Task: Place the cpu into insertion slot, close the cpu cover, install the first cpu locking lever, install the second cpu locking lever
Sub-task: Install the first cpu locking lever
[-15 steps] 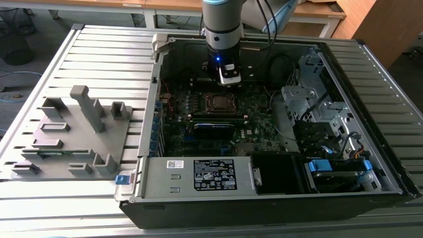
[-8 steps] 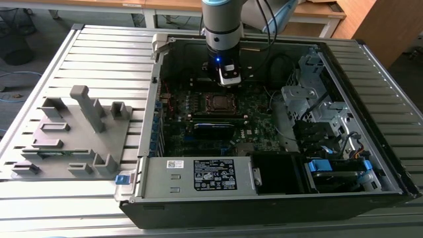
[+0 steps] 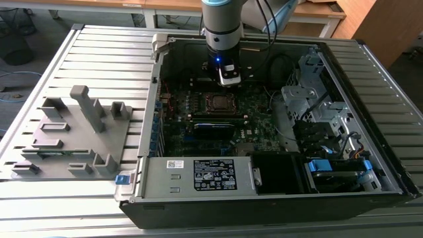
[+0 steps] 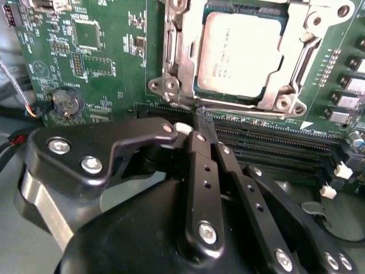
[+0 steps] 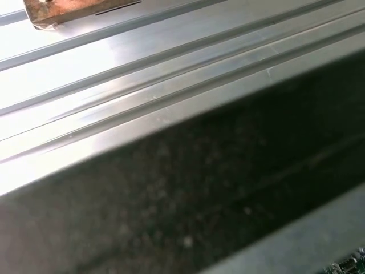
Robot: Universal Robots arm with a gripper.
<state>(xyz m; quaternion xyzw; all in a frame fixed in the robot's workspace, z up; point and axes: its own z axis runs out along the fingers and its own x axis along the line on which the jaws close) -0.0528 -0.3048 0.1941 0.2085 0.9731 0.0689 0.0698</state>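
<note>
The cpu (image 4: 239,54), a silver-grey square chip, lies in the insertion slot (image 3: 218,101) on the green motherboard. The cpu cover (image 4: 296,74), a silvery frame, lies flat around the chip. One thin wire lever (image 4: 167,51) runs along one side of the socket and another (image 4: 239,108) along the edge nearest my fingers. My gripper (image 4: 206,132) has its black fingers (image 4: 199,165) pressed together and holds nothing. Its tip is just beside the socket's corner, close to the lever ends. In the exterior view the gripper (image 3: 229,82) hangs right behind the socket inside the case.
Long black memory slots (image 4: 274,142) run beside the socket under my fingers, and a coin battery (image 4: 64,101) sits nearby. The case holds a power supply (image 3: 198,176) at the front and a drive cage (image 3: 317,99) on the exterior view's right. A grey fixture (image 3: 73,134) stands outside it.
</note>
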